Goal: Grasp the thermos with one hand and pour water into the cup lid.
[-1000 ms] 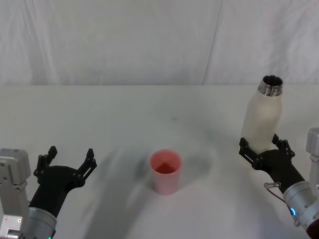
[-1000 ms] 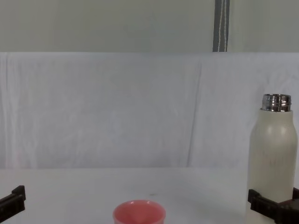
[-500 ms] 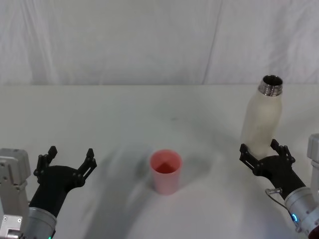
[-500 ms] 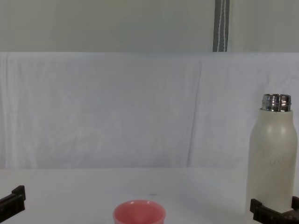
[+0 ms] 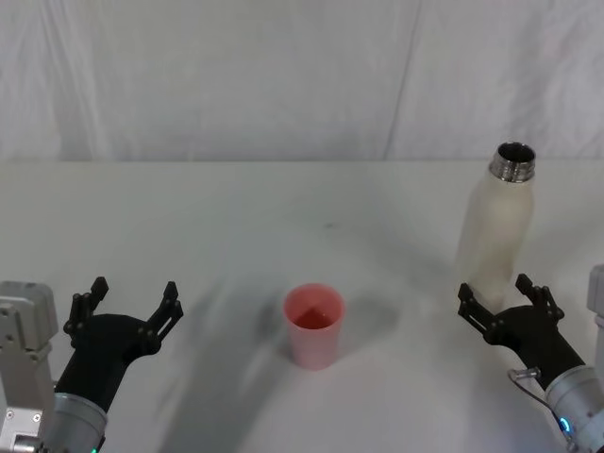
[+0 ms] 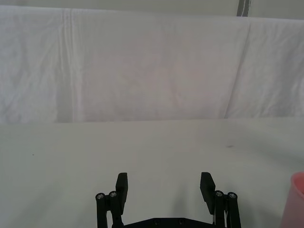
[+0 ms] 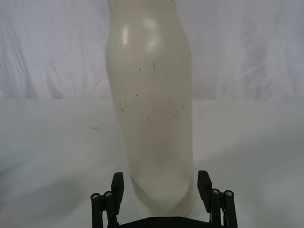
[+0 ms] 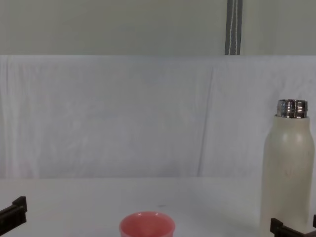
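Observation:
The cream-white thermos (image 5: 495,226) stands upright at the right of the table, its steel neck uncapped. My right gripper (image 5: 495,300) is open just in front of its base, low over the table. In the right wrist view the thermos (image 7: 151,104) rises close ahead, and the right gripper (image 7: 160,183) has a finger on either side of the bottle's foot without touching it. The pink cup lid (image 5: 314,326) stands near the table's middle. My left gripper (image 5: 132,294) rests open at the near left, holding nothing. The water is out of view.
A white cloth covers the table (image 5: 236,217), and a white cloth backdrop hangs behind it. A wide stretch of bare cloth lies between the cup lid (image 8: 146,224) and the thermos (image 8: 286,173).
My right gripper has drawn back toward me and lower, away from the thermos body, its fingers still open. The thermos, cup lid and left gripper have stayed in place.

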